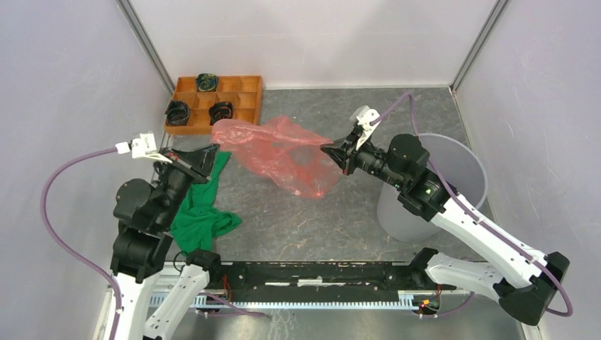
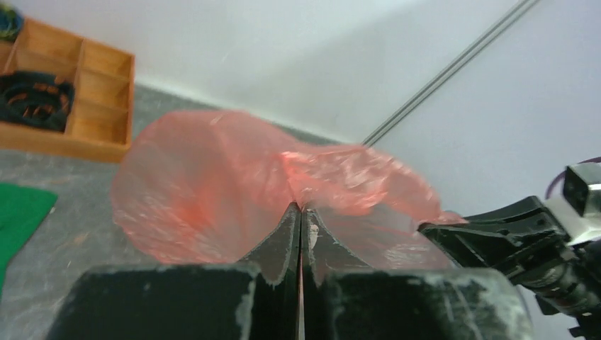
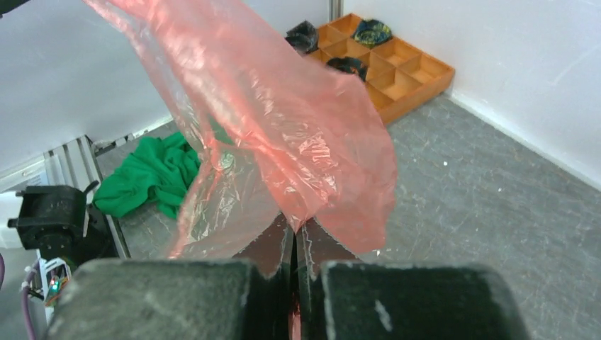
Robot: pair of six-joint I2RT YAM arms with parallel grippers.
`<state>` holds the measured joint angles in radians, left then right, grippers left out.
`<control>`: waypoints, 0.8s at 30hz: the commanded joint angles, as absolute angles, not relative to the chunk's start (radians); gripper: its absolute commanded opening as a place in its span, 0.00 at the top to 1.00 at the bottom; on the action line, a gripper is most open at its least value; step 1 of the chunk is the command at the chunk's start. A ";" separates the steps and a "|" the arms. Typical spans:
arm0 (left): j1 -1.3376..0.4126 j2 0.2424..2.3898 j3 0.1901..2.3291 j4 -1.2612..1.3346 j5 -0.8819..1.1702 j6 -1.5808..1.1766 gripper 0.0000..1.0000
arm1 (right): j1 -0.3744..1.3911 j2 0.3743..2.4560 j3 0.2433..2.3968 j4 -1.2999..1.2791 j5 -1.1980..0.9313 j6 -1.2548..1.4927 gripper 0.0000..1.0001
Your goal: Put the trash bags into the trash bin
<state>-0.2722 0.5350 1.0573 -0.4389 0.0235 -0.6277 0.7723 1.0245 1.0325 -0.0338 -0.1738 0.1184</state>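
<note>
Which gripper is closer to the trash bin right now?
Right. The right gripper pinches the red-orange bag just left of the grey trash bin in the top view; the left gripper grips the bag's opposite end, farther left.

Translucent red-orange trash bag, pale grey trash bin, green cloth, brown tray, black rolls

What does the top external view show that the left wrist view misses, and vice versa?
Only top external: the grey trash bin, partly covered by the right arm. Only left wrist: a close look at the left pincer shut on the bag's film. Both: the red-orange trash bag stretched from it to the right pincer, the compartmented wooden tray, the green cloth.
</note>
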 commanded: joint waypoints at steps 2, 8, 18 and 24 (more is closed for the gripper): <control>-0.270 0.514 0.918 -0.573 -0.062 -0.608 0.98 | 0.781 1.058 0.900 -0.029 -0.205 0.164 0.98; -0.270 0.553 1.105 -0.655 -0.087 -0.473 0.98 | 0.804 1.077 0.978 -0.126 -0.153 0.111 0.97; -0.270 0.595 1.259 -0.657 0.077 -0.452 0.98 | 0.832 1.058 0.907 -0.126 -0.146 0.123 0.91; -0.271 0.605 1.252 -0.660 0.163 -0.449 0.98 | 0.920 1.097 0.999 -0.244 -0.009 -0.035 0.53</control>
